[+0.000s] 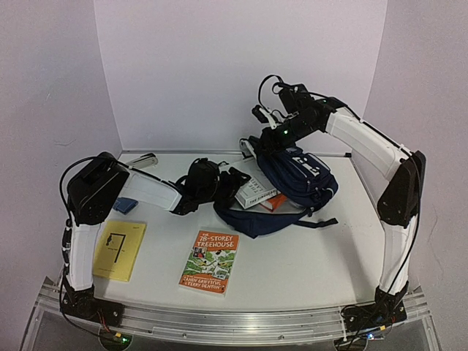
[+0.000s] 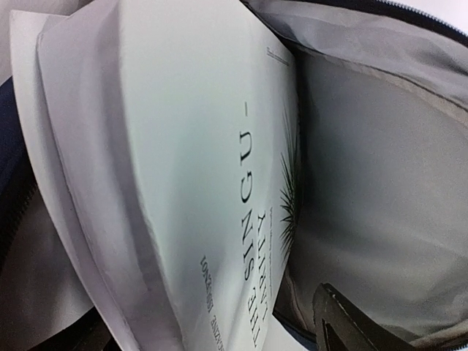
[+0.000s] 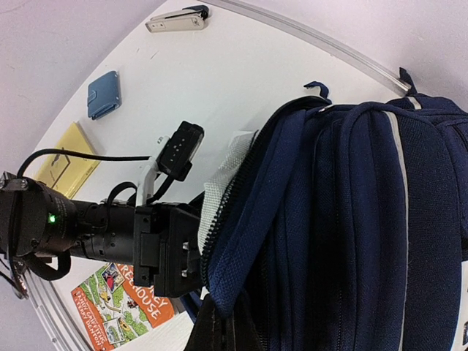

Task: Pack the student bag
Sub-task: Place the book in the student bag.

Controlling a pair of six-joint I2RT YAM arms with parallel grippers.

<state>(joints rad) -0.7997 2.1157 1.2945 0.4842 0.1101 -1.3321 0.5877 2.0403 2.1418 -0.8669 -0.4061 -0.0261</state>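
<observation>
Watching top view: dark navy fabric backpack (image 1: 303, 172) lying on white table (image 1: 307, 256) at 1 o'clock of centre, mouth facing 8 o'clock. Right gripper (image 1: 270, 140) pinching its upper fabric edge, jaws together on cloth. Left gripper (image 1: 234, 183) sitting at mouth, jaws standing apart. I'm seeing one dark finger (image 2: 344, 322) clear of thick white paperback book (image 2: 183, 168), which is lying partway inside against grey lining (image 2: 380, 183). Orange-covered storybook (image 1: 210, 261) lying at 7 o'clock, thin yellow booklet (image 1: 121, 250) at 8.

We log the student bag (image 1: 296, 179): a dark navy backpack with pale zip lines, lying on its side at the table's (image 1: 307, 256) back right, mouth unzipped, grey lining showing.
</observation>
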